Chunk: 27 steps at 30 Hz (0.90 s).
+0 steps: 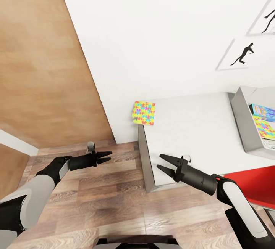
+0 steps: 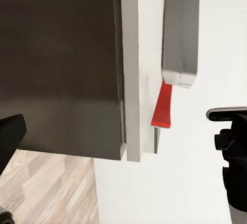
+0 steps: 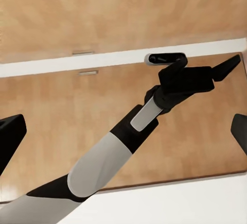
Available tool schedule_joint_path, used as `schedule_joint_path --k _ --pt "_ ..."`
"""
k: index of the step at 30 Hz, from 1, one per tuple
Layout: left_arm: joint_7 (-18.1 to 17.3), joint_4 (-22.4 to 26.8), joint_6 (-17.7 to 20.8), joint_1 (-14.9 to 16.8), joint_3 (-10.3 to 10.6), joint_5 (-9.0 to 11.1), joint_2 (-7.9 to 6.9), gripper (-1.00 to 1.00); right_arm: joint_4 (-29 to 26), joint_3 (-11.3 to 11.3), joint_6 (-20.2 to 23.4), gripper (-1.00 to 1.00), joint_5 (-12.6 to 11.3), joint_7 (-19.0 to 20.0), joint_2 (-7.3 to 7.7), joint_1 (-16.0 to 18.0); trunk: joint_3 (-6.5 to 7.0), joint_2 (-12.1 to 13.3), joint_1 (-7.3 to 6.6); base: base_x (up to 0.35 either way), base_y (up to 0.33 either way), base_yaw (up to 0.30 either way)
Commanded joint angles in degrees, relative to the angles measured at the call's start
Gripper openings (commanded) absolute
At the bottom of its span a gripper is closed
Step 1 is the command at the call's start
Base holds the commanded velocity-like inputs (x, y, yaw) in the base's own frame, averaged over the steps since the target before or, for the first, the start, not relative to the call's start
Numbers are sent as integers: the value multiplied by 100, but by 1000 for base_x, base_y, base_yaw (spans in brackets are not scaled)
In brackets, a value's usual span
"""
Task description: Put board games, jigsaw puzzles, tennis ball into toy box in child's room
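Note:
One jigsaw puzzle (image 1: 144, 113) lies flat on the far left corner of the table (image 1: 191, 127). At the table's right end stands the grey toy box (image 1: 241, 121), cut off by the picture's edge. It holds a blue board game (image 1: 263, 111) and a second jigsaw puzzle (image 1: 264, 129). My right gripper (image 1: 163, 163) is open over the table's near left corner, pointing left, with nothing in it. My left gripper (image 1: 105, 156) is open above the wood floor left of the table, pointing right, also empty. The toy box (image 2: 180, 28) appears again in the left wrist view. The tennis ball and the bed are out of view.
A red chair (image 1: 252, 186) stands at the table's near right side. The brown door (image 1: 42, 58) fills the left, with the white wall and black silhouette pictures (image 1: 242, 54) behind the table. The table's dark side panel (image 2: 62, 64) faces my left gripper.

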<state>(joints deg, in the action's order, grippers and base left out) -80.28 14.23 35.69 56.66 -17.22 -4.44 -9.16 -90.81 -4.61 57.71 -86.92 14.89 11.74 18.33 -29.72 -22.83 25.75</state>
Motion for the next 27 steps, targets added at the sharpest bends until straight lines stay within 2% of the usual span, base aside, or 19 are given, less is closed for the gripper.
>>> schedule_joint_path --k 1,27 --pt "-31 1 60 4 -36 -48 2 100 2 -4 2 100 55 58 4 4 2 -9 3 0 0 0" --pt "-23 1 60 3 -36 -48 -2 100 2 -2 -76 100 95 67 4 4 247 -9 3 0 0 0"
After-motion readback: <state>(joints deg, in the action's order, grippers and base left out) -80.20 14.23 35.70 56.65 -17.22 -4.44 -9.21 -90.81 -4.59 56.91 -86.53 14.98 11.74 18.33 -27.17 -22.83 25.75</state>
